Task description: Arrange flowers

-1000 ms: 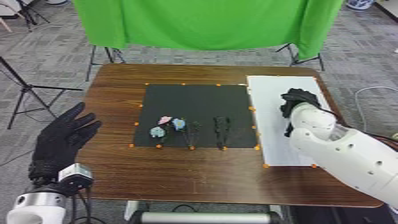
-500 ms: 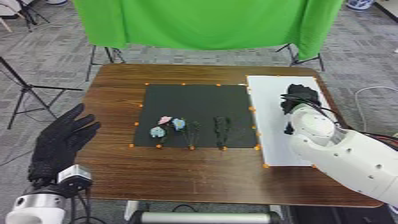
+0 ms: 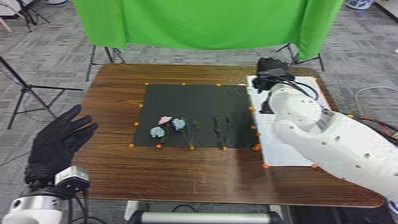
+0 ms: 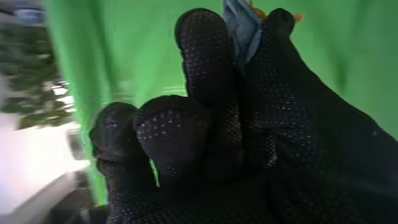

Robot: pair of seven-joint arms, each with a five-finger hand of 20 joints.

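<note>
left hand (image 3: 55,150): over the left side of the table, fingers straight and spread a little; narrow, holding nothing
right hand (image 3: 274,69): over the far end of the white sheet, near the table's far edge
right hand state: in the right wrist view the right hand (image 4: 284,200) is narrow, thumb and one finger pinching a blue-grey piece (image 4: 244,30); the other fingers bent
held piece: soft-looking, orange bits beside it; probably a flower, mostly hidden by the glove
pink flower (image 3: 164,120): on the black mat, left part, toward the near edge
blue flower (image 3: 179,123): same mat, just beside the pink one, to its right
pale blue flower (image 3: 157,132): nearer the robot than the pink one, lying flat
stems: thin, dark, running toward the mat's near edge
dark green bunch (image 3: 222,131): on the mat, right of the flowers, apart from them, lengthwise; type hard to tell
black mat (image 3: 200,97): on the middle of the table, orange marks along its edges
white sheet (image 3: 282,150): right of the mat, orange marks at its border, right arm above it
table (image 3: 178,175): brown wood
green cloth (image 3: 204,25): hung beyond the table's far edge
</note>
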